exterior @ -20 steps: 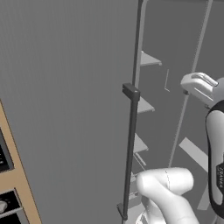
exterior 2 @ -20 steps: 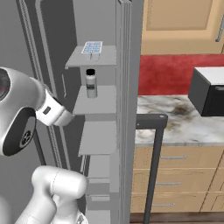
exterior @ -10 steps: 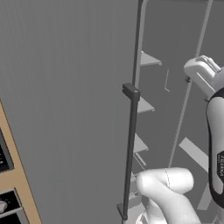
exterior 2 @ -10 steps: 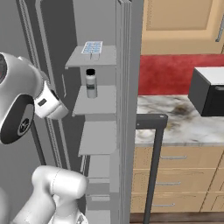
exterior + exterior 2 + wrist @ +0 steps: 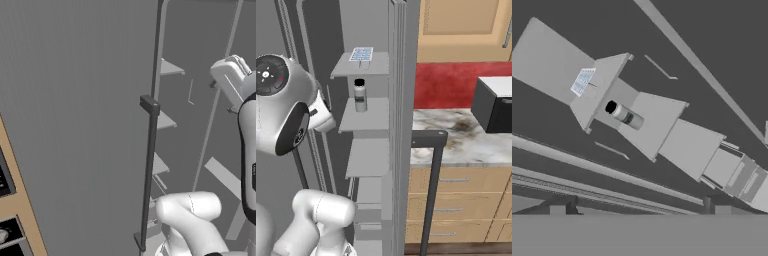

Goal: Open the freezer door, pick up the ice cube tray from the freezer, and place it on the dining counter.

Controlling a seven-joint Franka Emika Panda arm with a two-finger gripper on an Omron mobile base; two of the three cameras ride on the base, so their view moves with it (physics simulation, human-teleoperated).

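Note:
The freezer door [image 5: 403,100] stands swung open, seen edge-on, with its dark bar handle [image 5: 430,190] on the right side. Inside the freezer [image 5: 368,155], the pale blue ice cube tray [image 5: 361,54] lies flat on the top shelf; in the hand view the ice cube tray [image 5: 582,81] sits upper left. My gripper [image 5: 637,212] is open with nothing between its fingertips [image 5: 557,210], and it is well short of the tray. From the left base view the gripper [image 5: 231,75] hangs at shelf height, in front of the freezer's inside. The dining counter is out of view.
A small bottle [image 5: 359,95] with a black cap stands on the shelf below the tray. Left of the opening is a closed grey door [image 5: 75,125] with its bar handle [image 5: 149,170]. A marble counter [image 5: 466,140] with a black appliance [image 5: 496,105] lies right of the open door.
The arm has lifted the hand somewhat higher in front of the open freezer. The gripper stays open and the tray and bottle have not moved.

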